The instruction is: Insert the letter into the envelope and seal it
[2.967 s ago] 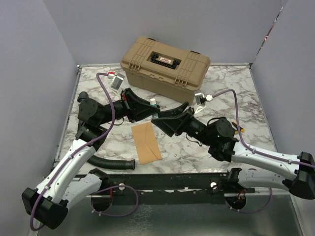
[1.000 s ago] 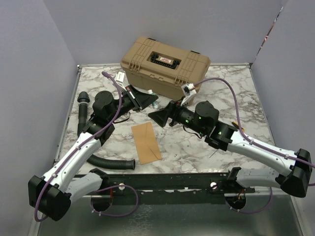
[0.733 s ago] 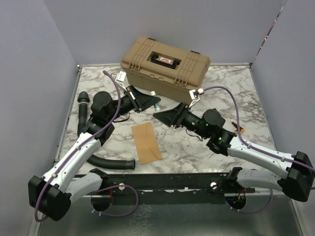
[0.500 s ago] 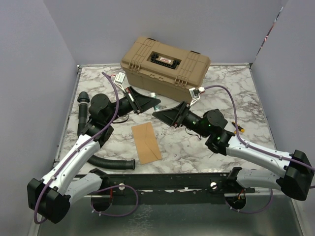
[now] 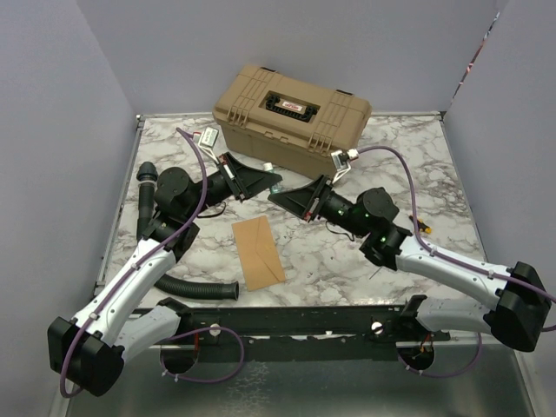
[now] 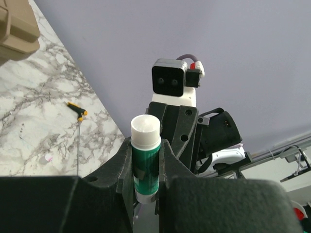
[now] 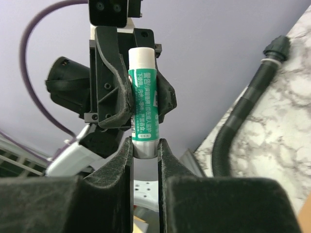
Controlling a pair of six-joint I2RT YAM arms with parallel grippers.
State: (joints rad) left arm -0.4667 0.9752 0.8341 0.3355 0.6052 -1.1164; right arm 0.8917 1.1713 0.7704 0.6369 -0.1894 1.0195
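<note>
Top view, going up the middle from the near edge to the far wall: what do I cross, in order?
Rail → envelope → glue stick, gripped between left claw and right claw → case.

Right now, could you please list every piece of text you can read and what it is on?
On the glue stick: green label with white characters, too blurred to quote.
On the tan case: lid label too small to read.
On the envelope: no readable print.
</note>
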